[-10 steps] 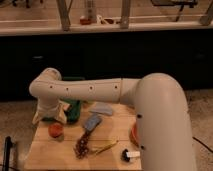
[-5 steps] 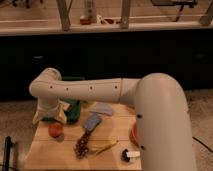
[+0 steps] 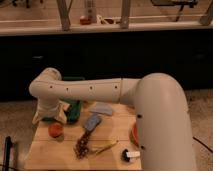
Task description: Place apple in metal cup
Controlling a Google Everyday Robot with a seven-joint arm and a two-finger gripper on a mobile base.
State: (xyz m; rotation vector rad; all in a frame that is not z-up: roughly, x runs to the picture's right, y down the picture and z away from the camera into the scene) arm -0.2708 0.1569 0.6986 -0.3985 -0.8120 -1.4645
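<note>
The apple point(image 3: 55, 130) is small, round and red-orange, and sits on the wooden table point(image 3: 47, 155) near its left back corner. My gripper point(image 3: 50, 116) is at the end of the white arm, right above and slightly behind the apple, with its fingers spread. A grey-blue metallic object point(image 3: 92, 121), possibly the metal cup lying on its side, rests mid-table to the right of the apple. I cannot tell whether the gripper touches the apple.
A green bin point(image 3: 74, 107) lies behind the gripper. A pale grey item point(image 3: 102, 108), a brown snack bag point(image 3: 82, 145), a yellow item point(image 3: 105, 147) and a small white and black object point(image 3: 130, 155) lie on the table. The arm point(image 3: 160, 125) covers the right side.
</note>
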